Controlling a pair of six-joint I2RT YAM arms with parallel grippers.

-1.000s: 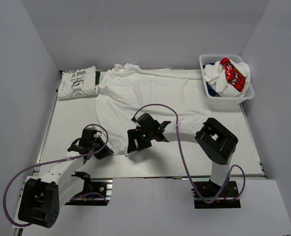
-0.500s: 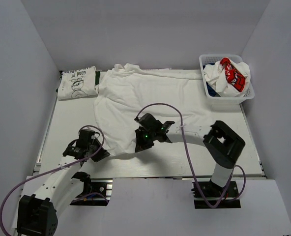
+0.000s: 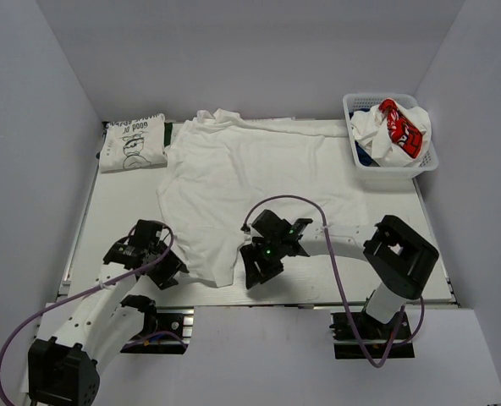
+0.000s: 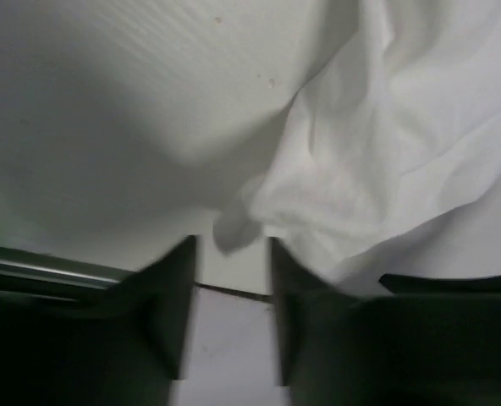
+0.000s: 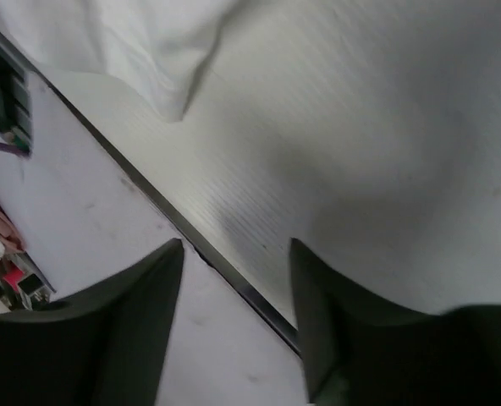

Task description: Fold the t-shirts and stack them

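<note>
Jaws of the 2 arms stand parted, empty: hem corner of the white t-shirt (image 4: 377,152) lies just ahead of the left jaws; right jaws straddle the near edge of the surface (image 5: 360,127), open room ahead

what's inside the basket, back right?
A crumpled white shirt with a red patch fills the basket; a bit of dark blue cloth peeks out beside it. Anything underneath is covered.

**Camera set-up**

Top: high, behind the arm bases (image 3: 365,328), looking down over the whole tabletop (image 3: 128,211). Wrist cameras: close, tilted down past left claw (image 4: 229,245) and right claw (image 5: 236,247). All three share the tabletop's near edge and shirt (image 3: 250,178) hem.
</note>
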